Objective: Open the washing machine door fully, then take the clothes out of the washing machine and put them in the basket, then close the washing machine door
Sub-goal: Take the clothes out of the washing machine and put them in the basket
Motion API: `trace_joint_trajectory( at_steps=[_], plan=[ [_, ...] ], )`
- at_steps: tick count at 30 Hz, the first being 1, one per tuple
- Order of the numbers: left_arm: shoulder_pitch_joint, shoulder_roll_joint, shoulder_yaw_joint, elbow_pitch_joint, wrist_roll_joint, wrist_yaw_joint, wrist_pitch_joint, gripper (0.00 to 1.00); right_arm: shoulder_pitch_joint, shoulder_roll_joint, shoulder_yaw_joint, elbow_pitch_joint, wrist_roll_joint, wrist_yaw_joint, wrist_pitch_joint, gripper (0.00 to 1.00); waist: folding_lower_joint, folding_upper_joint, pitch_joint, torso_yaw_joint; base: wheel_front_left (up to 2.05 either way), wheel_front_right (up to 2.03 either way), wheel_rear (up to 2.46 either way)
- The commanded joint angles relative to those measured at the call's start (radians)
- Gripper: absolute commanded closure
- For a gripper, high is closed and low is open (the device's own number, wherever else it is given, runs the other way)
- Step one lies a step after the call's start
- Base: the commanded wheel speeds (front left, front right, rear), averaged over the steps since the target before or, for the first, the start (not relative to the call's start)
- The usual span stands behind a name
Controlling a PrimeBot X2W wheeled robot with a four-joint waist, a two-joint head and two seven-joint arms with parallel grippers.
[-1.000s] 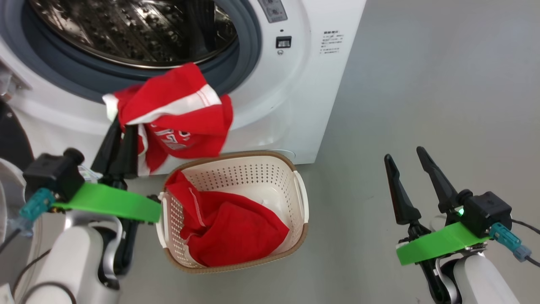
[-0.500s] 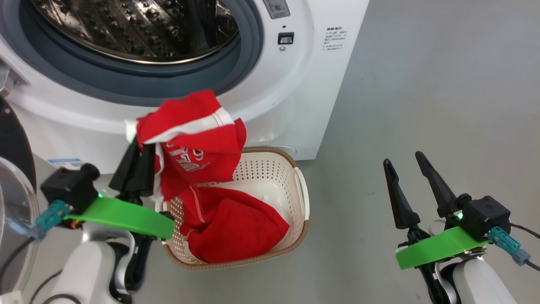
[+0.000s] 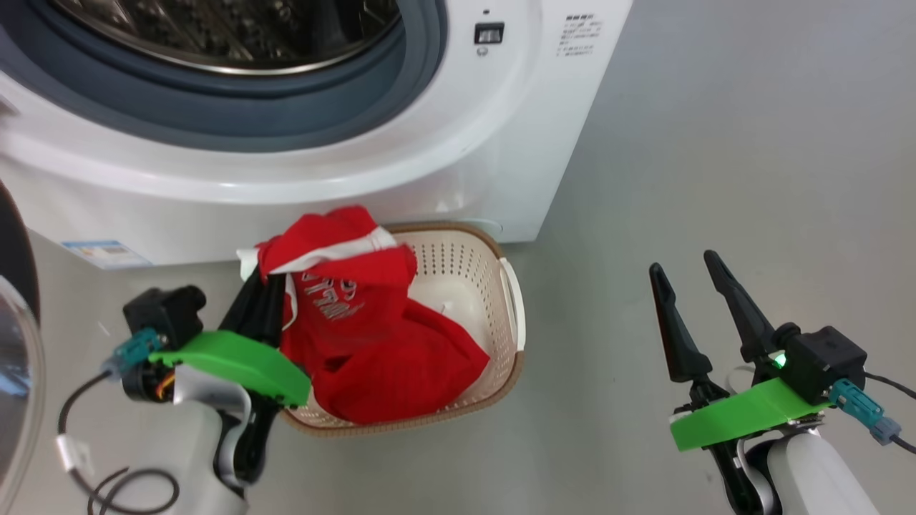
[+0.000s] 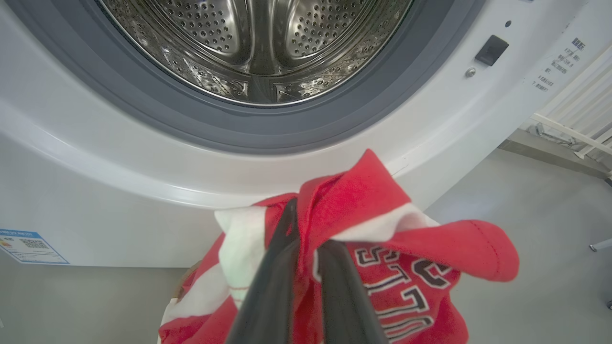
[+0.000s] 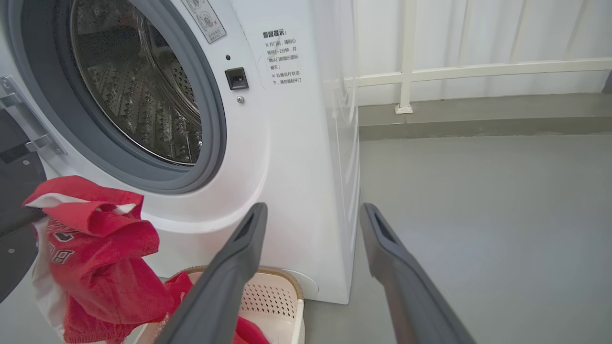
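Left end effector is clamped on a garment over the basket's left rim; released here, we fear it slides outside.

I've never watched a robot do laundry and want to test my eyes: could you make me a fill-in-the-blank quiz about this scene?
1. The left gripper is shut on a ___ garment with white lettering.
2. The basket, already holding other clothes, stands on the floor before the white washing ___.
3. The right gripper is wide ___, holding nothing.
Missing words: red; machine; open.
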Motion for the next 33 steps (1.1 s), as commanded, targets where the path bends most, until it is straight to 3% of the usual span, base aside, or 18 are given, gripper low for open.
trace_joint_trajectory(
  at_steps=[1,14,28,33],
  plan=[
    [-0.039,0.018,0.027,0.0,-0.006,-0.011,-0.015,1.0,-0.025,-0.002,0.026,-0.028,0.006,0.006,-0.006,0.0,0.0,0.0,0.029,-0.001,0.0,0.0,0.0],
    [-0.229,0.008,0.018,0.337,-0.022,-0.032,-0.015,1.0,-0.081,-0.002,0.058,-0.034,0.021,0.006,-0.006,0.0,0.0,0.0,0.175,-0.043,0.0,0.0,0.0],
    [-0.429,0.009,0.0,0.659,-0.063,-0.048,0.177,1.0,-0.147,-0.002,0.095,-0.034,0.07,0.006,-0.006,0.0,0.0,0.0,0.299,-0.114,0.0,0.0,0.0],
    [-0.461,0.011,0.009,0.705,-0.08,-0.041,0.217,1.0,-0.166,-0.002,0.106,-0.035,0.078,0.006,-0.006,0.0,0.0,0.0,0.329,-0.132,0.0,0.0,0.0]
  ],
)
